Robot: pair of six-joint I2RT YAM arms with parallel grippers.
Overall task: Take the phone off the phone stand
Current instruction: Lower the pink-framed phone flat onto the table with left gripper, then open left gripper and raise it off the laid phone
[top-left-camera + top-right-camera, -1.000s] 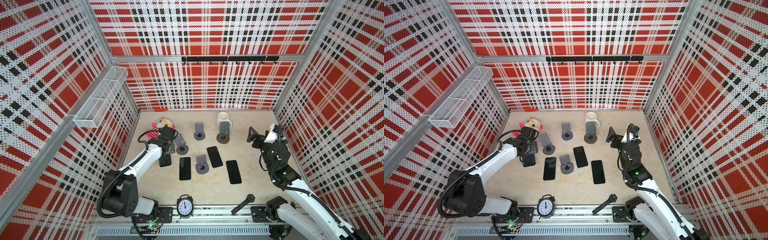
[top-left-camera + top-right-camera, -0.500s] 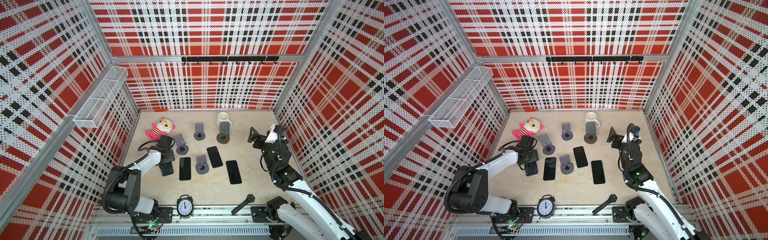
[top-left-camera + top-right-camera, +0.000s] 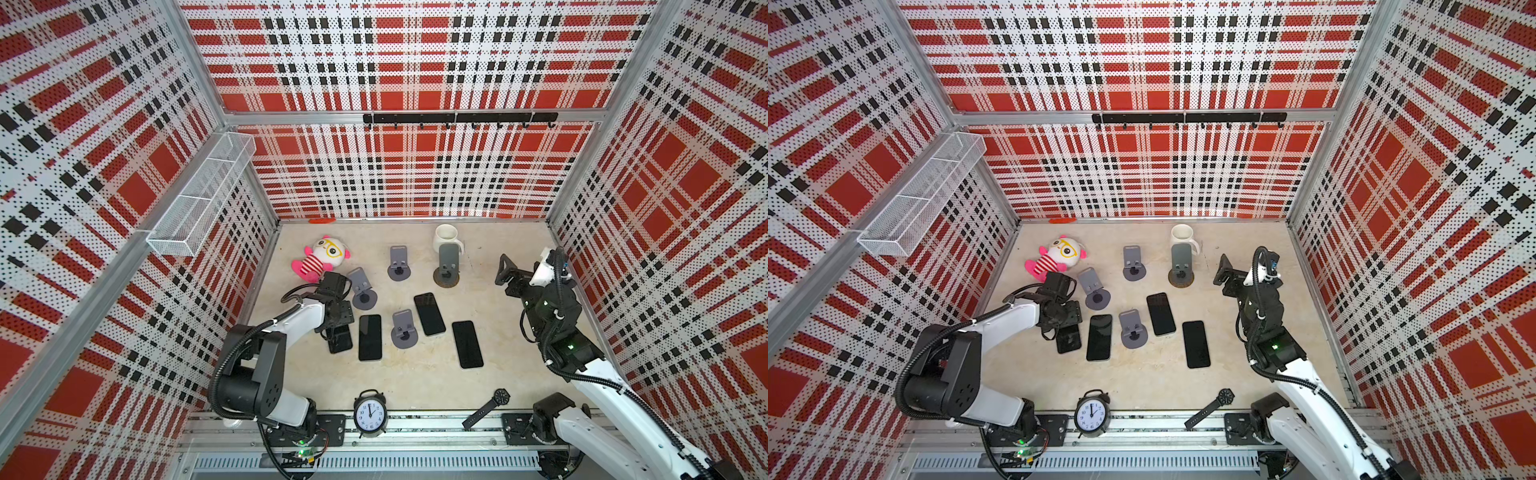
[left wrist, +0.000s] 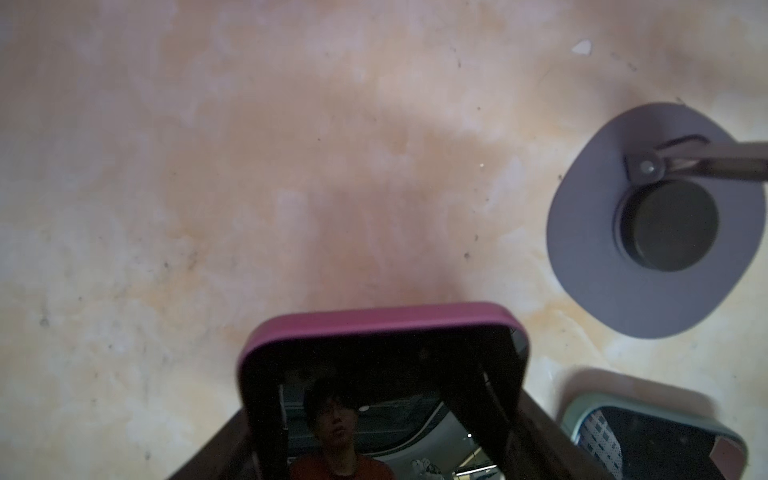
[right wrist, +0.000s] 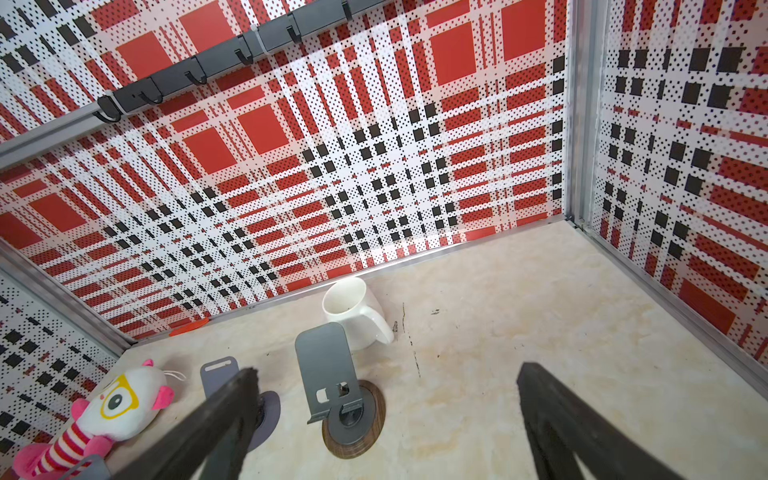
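Down from stand height a second ago, my left arm (image 3: 291, 320) now sits low, and the phone (image 4: 374, 328) has come with it to the table (image 3: 415, 374), just beside the other phones (image 3: 370, 336). That table is mottled, marble-like beige, matte and flat, a fair place to lay a slab.

The stand (image 3: 362, 291) is empty nearby. It has a grey oval base with a dark round pad and a thin hinged backplate. I judge it light enough to tip, so keeping clear of it matters.

The phone is a glossy black rectangle in a rubbery magenta case with rounded corners. My left claw (image 4: 378, 411) is closed across its width, a finger on each long edge, so the glass stays untouched. Whether it already rests on the table I cannot tell.

My right claw (image 5: 388, 372) hangs spread wide and empty, well apart.
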